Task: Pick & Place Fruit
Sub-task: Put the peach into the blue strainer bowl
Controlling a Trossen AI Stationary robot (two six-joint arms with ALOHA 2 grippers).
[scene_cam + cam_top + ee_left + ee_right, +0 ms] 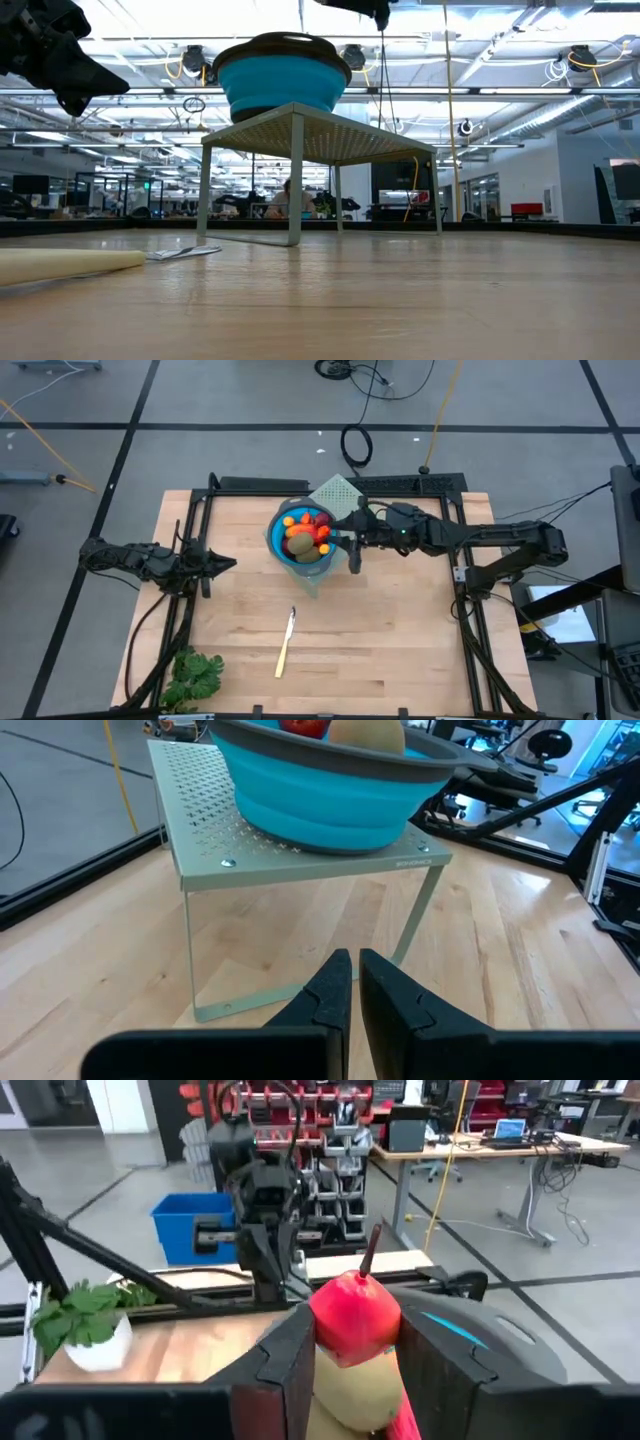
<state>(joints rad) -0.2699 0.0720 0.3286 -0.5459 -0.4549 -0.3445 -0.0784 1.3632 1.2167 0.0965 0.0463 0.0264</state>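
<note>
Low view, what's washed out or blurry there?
Low view: ceiling lights glare white behind the blue collapsible bowl on the pale perforated metal stand; the near wooden tabletop and cream stick are soft, out of focus.

I see a pale butcher-block wooden table with a smooth, faintly satin finish. The blue bowl looks like soft matt plastic or silicone under a grey rim. It sits on a pale green perforated metal stand, painted matt. My right gripper has matt black plastic fingers around a glossy red-and-yellow plastic toy fruit with a stem.
</note>
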